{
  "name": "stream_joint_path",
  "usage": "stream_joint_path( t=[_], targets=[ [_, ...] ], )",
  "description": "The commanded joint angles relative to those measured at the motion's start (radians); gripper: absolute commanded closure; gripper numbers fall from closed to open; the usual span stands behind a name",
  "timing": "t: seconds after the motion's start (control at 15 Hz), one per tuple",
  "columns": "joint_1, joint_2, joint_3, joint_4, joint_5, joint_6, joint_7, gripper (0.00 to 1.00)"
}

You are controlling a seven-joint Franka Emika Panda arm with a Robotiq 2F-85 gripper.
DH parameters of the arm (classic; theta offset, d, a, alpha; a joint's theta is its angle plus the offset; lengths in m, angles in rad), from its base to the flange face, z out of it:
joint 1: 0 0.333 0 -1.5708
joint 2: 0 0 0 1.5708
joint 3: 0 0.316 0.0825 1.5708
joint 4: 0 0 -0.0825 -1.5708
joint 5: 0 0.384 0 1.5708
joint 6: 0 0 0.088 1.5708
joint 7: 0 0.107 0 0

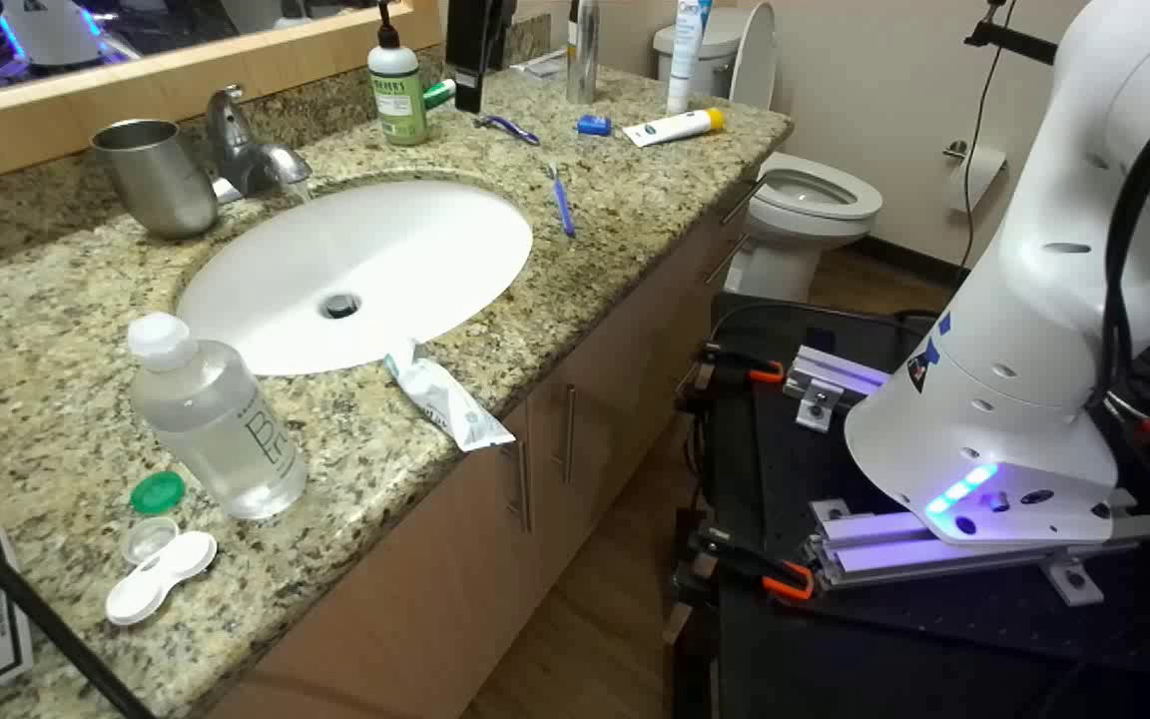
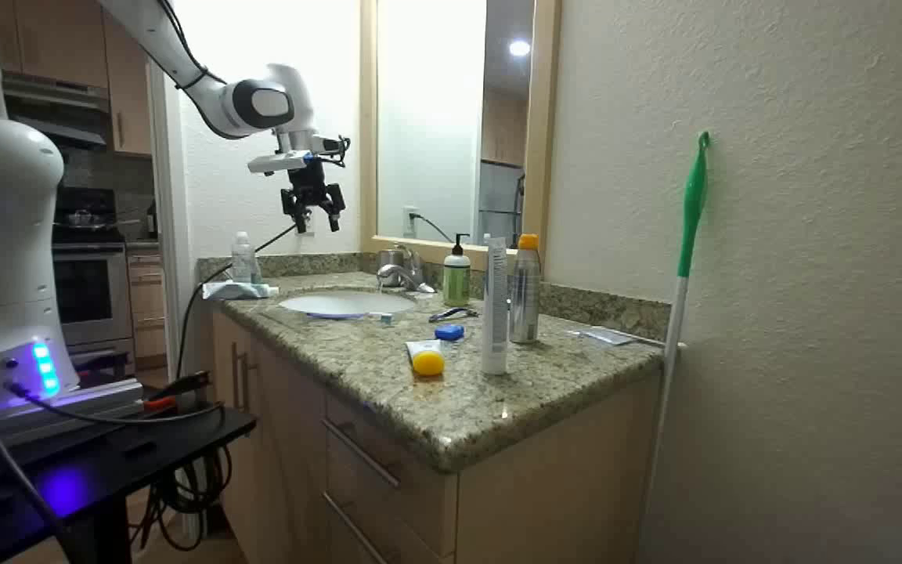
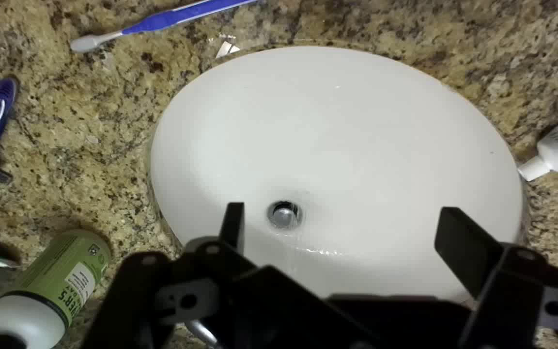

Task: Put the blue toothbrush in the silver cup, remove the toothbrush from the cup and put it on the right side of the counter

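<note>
The blue toothbrush (image 1: 562,205) lies flat on the speckled counter (image 1: 56,310), between the sink and the front edge. It also shows at the top of the wrist view (image 3: 167,19), its handle end cut off by the frame. The silver cup (image 1: 156,185) stands upright beside the faucet; in an exterior view it is partly behind the faucet (image 2: 390,258). It is not seen in the wrist view. My gripper (image 2: 318,226) hangs above the sink area, fingers down. In the wrist view its fingers (image 3: 340,211) are wide apart with nothing between them, over the white basin.
The faucet (image 1: 251,150) runs water into the sink (image 1: 455,260). A soap bottle (image 1: 398,95), razor (image 1: 507,128), spray can (image 2: 525,294), upright tube (image 2: 495,313), yellow-capped tube (image 1: 675,127), water bottle (image 1: 226,429) and toothpaste tube (image 1: 445,399) are on the counter. A mirror (image 2: 431,117) is behind.
</note>
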Motion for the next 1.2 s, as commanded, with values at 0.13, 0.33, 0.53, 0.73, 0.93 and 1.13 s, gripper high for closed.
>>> stream_joint_path(
  t=[0.13,0.33,0.53,0.73,0.93,1.13],
  targets=[
    [-0.004,0.016,-0.022,0.042,0.144,-0.045,-0.017,0.00],
    [-0.032,0.037,-0.074,0.061,0.281,-0.043,-0.011,0.00],
    [-0.093,0.060,-0.106,0.031,0.288,-0.013,0.070,0.00],
    [-0.110,0.045,-0.096,0.020,0.264,-0.019,0.067,0.00],
    [-0.106,0.039,-0.087,0.023,0.265,-0.018,0.067,0.00],
    [-0.140,0.127,-0.117,0.057,0.306,-0.043,0.165,0.00]
  ],
)
